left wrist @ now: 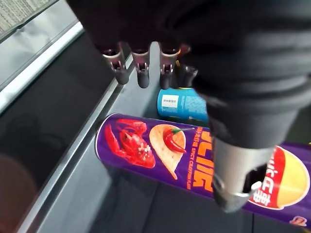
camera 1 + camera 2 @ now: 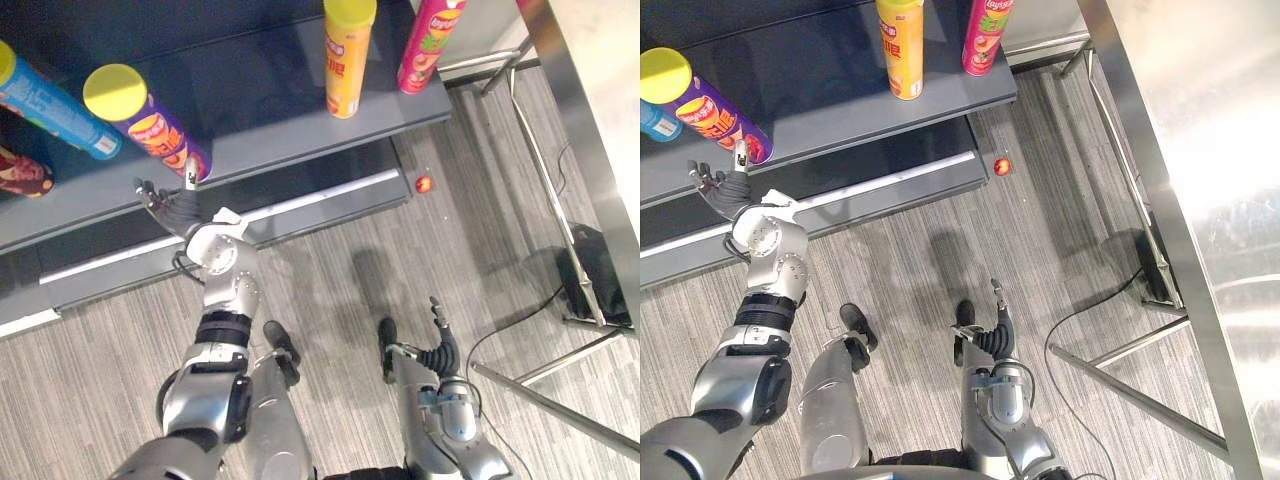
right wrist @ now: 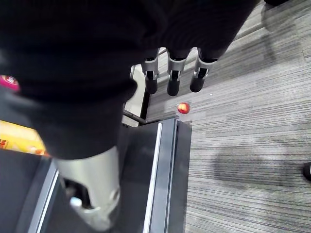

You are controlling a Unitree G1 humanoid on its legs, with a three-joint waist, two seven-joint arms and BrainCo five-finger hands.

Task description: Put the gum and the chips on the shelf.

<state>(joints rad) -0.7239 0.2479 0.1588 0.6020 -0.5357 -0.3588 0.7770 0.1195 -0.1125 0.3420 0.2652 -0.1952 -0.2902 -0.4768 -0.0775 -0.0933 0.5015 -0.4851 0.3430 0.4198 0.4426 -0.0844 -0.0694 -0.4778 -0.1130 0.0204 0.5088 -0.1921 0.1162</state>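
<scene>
Left hand [image 2: 172,208], open, sits just beside the purple can [image 2: 150,122]; a brush could topple it. Right hand [image 2: 441,345] hangs open.

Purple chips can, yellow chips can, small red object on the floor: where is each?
purple chips can [image 2: 160,132], left eye view, on its printed side
yellow chips can [image 2: 346,70], left eye view, middle of its body
small red object [image 2: 424,184], left eye view, its centre
</scene>
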